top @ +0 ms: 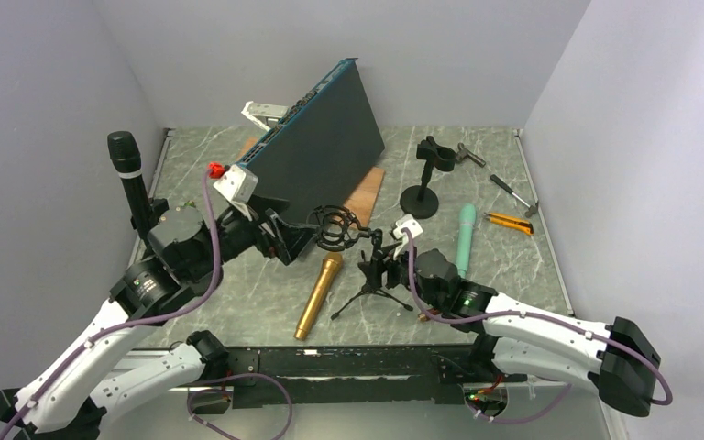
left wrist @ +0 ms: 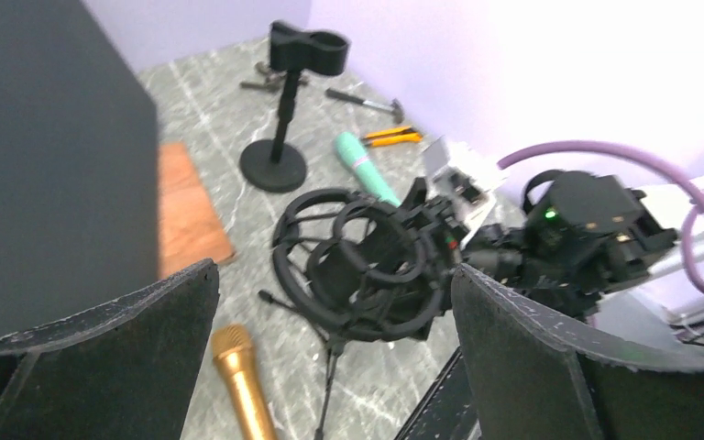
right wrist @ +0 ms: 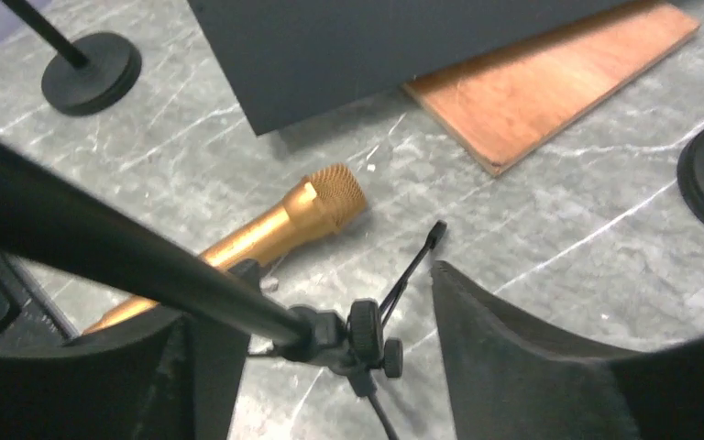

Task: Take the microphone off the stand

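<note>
The gold microphone (top: 319, 295) lies flat on the marble table, free of the stand, its mesh head toward the back (right wrist: 275, 220) (left wrist: 243, 376). The black tripod stand (top: 376, 280) is upright beside it, and its round shock mount (top: 339, 227) (left wrist: 367, 266) holds nothing. My left gripper (top: 307, 234) (left wrist: 335, 275) is wide open just left of the mount, with nothing between its fingers. My right gripper (top: 385, 259) (right wrist: 339, 275) stands open around the stand's pole (right wrist: 147, 266), with a gap to its right finger.
A tilted dark panel (top: 321, 147) leans over a wooden board (top: 367, 192) behind the stand. A black microphone (top: 126, 174) stands at the far left. A teal microphone (top: 466, 238), an empty round-base stand (top: 426, 179), a utility knife (top: 509, 222) and hand tools (top: 513, 192) lie to the right.
</note>
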Available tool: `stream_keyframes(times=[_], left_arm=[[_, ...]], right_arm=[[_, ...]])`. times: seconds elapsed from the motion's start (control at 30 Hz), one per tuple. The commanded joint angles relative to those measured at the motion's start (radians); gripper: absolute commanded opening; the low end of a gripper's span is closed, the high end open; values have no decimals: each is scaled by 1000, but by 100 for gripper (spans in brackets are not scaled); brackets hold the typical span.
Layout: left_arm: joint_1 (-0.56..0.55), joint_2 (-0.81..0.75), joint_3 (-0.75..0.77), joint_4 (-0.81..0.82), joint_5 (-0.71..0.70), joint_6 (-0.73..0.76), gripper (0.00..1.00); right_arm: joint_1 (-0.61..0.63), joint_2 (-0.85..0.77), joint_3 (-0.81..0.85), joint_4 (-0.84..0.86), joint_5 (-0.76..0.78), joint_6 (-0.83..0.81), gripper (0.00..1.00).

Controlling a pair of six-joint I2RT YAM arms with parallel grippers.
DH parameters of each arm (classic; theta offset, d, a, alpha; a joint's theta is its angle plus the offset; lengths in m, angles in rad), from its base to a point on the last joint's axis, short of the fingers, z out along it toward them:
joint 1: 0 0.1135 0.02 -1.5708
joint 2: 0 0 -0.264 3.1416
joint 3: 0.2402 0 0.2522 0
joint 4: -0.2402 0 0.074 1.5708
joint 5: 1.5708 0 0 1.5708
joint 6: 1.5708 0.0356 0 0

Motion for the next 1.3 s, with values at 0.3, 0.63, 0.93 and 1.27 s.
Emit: stream_keyframes(times=[0.3,0.63,0.93,1.27], left_arm=[[0,20,62,38,117,-9,99],[1,63,62,9,148,-4,99],[2,44,43,-10,131,-20,99],[2,26,12,-5,138,-36,99]], right_arm=[[7,-328,127,-454,-76,144,95],[-16,-478,46,-478,83,330,92],[-421,-311,144,-545,-288,612,88],[-591,-99,50,-243,-703,884,82]])
